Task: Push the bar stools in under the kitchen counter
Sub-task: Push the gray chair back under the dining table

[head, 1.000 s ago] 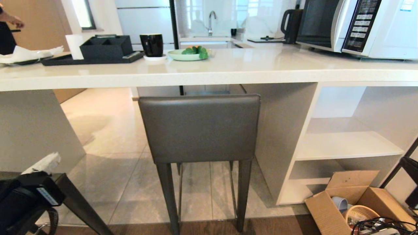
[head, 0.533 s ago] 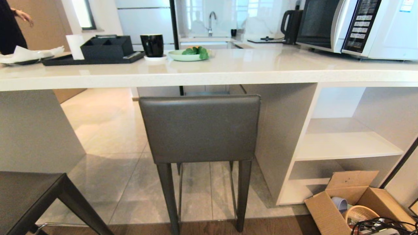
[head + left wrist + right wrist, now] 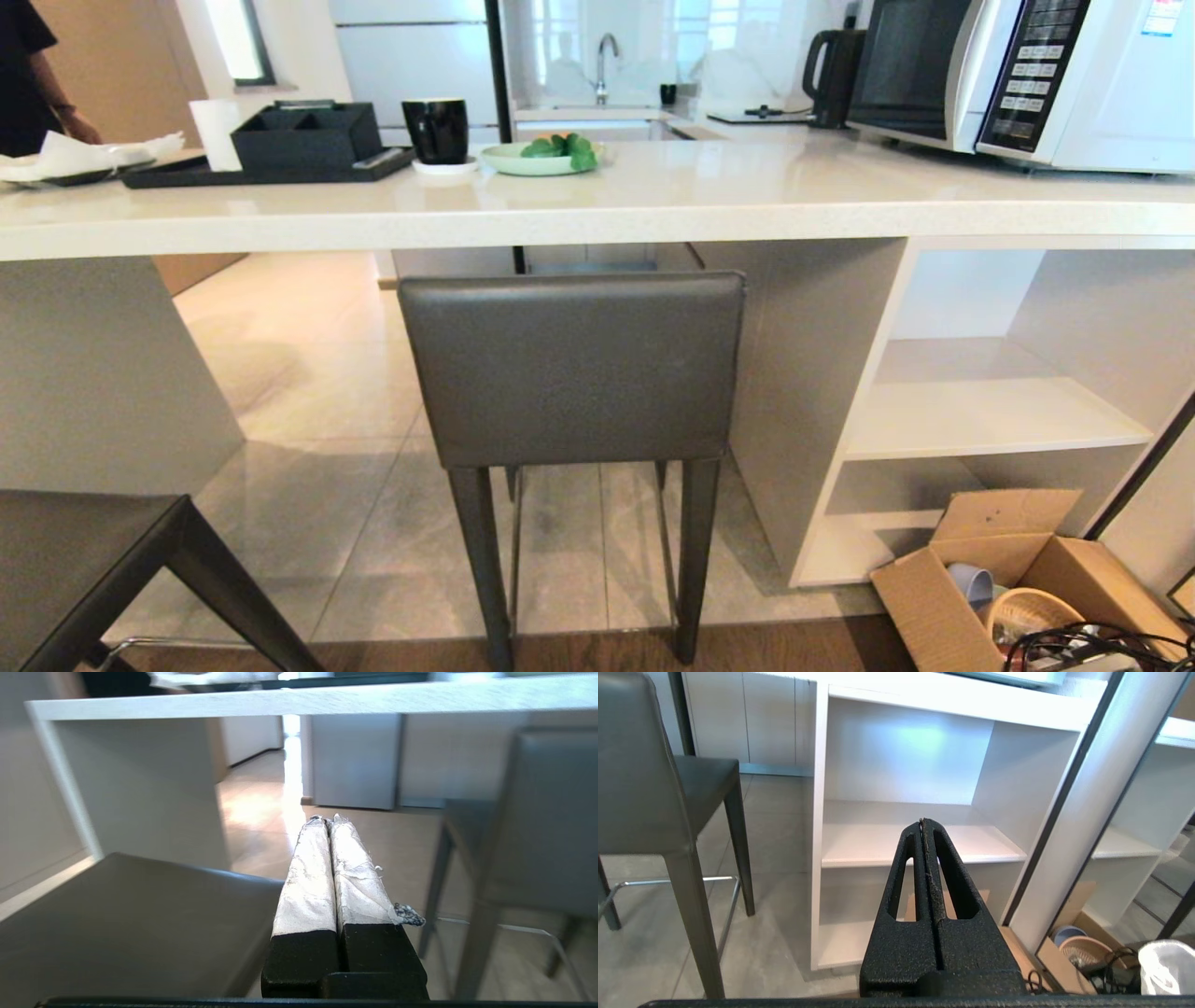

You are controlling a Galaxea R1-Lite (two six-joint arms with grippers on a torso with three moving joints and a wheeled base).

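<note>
While neither arm shows in the head view, both wrist cams show their grippers closed on nothing: the left gripper (image 3: pixel 326 820) has its white-wrapped fingers (image 3: pixel 306 877) pressed together above the near stool's seat (image 3: pixel 126 914), and the right gripper (image 3: pixel 923 822) has its black fingers together, facing the white open shelving (image 3: pixel 920 844). Nearest the robot, at bottom left, the near stool (image 3: pixel 84 560) has only a corner of dark seat and one leg in frame (it stands out from the counter, not tucked in). At bottom right, a cardboard box (image 3: pixel 1018 569) sits on the floor w/ a basket and cables inside. Mid-scene, the centre stool (image 3: pixel 571 369) has its backrest toward the robot, just below the edge of the kitchen counter (image 3: pixel 653 219), seat reaching under the slab. On top, further back: a black tray (image 3: pixel 271 168), a black mug (image 3: pixel 435 129), a green plate (image 3: pixel 537 159), a microwave (image 3: pixel 1018 75). Far left, a person's arm (image 3: pixel 56 103).
</note>
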